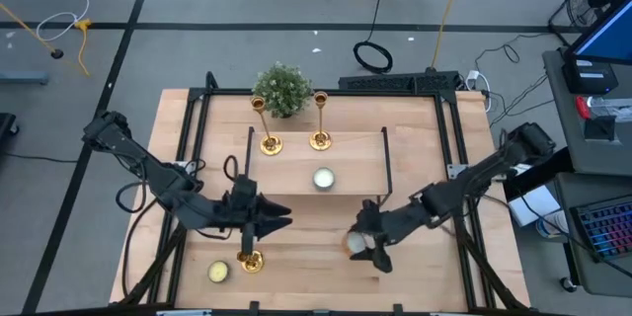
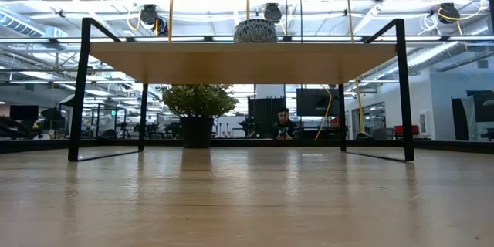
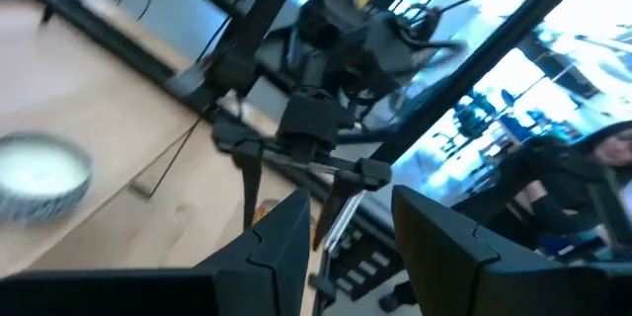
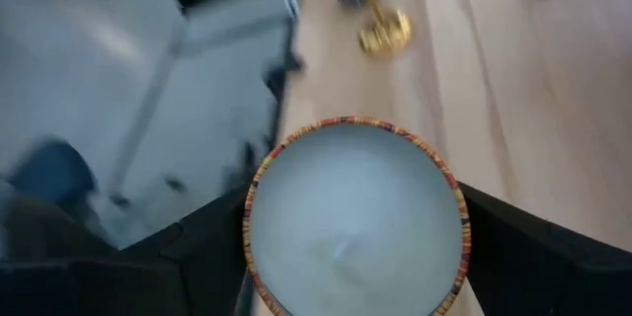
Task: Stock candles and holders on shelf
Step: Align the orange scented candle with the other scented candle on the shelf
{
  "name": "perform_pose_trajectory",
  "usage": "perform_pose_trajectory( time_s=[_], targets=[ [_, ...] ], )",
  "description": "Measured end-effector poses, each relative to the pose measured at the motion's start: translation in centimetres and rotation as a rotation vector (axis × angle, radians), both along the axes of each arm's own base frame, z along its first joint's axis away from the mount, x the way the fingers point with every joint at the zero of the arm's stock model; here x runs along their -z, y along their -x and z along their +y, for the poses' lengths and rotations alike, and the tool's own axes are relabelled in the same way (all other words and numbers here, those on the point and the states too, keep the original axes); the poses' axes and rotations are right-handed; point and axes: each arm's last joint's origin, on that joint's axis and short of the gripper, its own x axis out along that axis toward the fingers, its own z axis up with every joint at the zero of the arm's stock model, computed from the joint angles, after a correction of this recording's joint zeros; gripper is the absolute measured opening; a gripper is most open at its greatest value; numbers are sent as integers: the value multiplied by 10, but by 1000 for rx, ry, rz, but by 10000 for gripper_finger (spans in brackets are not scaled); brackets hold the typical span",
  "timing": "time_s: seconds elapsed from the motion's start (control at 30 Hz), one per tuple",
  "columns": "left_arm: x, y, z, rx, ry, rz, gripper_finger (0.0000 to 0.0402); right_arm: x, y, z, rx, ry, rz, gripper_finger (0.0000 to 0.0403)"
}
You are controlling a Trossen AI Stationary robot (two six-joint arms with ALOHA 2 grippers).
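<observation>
The shelf (image 1: 355, 163) stands mid-table. On its board stand two gold holders (image 1: 269, 143) (image 1: 319, 138) and one pale candle (image 1: 323, 179). A yellowish candle (image 1: 218, 272) lies on the table at the near left. Beside it a third holder (image 1: 249, 247) is under my left gripper (image 1: 284, 221), which points toward the table's right. My right gripper (image 1: 367, 247) is in front of the shelf, raised and shut on a white candle (image 4: 355, 217) with a coloured rim. My left gripper is above the third holder and holds nothing. Only background shows between its fingers. The stem runs toward the near edge to the round base (image 1: 250, 260). The base rests on the table. My right gripper pinches the white candle's round side wall (image 4: 255, 207) between its two fingers, one on each side. The fingers slant down from the table's right. The candle is lifted clear of the table, its wax face showing toward the wrist.
A small green plant (image 1: 282, 89) stands at the far edge behind the shelf. Black frame rails (image 1: 197, 128) run along the table's left and right sides. Bare tabletop (image 2: 247, 193) lies between the shelf's legs and the near edge. A person (image 2: 284, 123) sits beyond the table.
</observation>
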Motion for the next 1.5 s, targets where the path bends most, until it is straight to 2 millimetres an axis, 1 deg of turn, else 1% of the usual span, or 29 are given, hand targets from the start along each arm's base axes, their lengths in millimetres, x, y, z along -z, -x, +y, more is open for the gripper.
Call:
perform_pose_trajectory(
  time_s=[0.13,0.23,0.37,0.5,0.57,0.63,0.7,0.77,0.83,0.9,0.97,1.1,1.23,1.37,1.5],
  targets=[
    [-9,-2,2,-4,-19,-81,149,-25,0,-4,27,-106,-130,298],
    [-13,-3,3,1,-40,-110,148,-38,-1,-7,40,-141,-177,299],
    [-24,-3,4,13,-71,-127,125,-54,-5,-12,59,-161,-224,298],
    [-45,-3,-3,35,-149,-164,88,-62,-10,-20,84,-166,-249,299],
    [-60,-2,-9,56,-188,-174,73,-64,-13,-25,103,-166,-253,300],
    [-77,-2,-15,77,-213,-178,64,-64,-15,-29,118,-164,-254,300],
    [-93,-5,-23,111,-242,-168,63,-63,-16,-33,131,-162,-254,301],
    [-103,-10,-33,138,-276,-127,74,-64,-18,-36,140,-162,-258,301],
    [-112,-17,-42,142,-310,-80,94,-64,-19,-39,150,-162,-261,301],
    [-118,-24,-49,131,-335,-24,120,-65,-20,-43,163,-163,-267,301],
    [-119,-30,-56,110,-369,45,149,-65,-22,-47,177,-163,-272,301],
    [-111,-43,-65,49,-451,174,203,-68,-24,-52,196,-180,-299,301],
    [-102,-53,-70,-13,-512,228,238,-70,-26,-56,214,-193,-319,301],
    [-93,-59,-73,-37,-562,260,253,-70,-28,-61,232,-190,-321,301],
    [-88,-60,-73,-30,-604,290,255,-70,-29,-66,252,-196,-321,301]
  ],
)
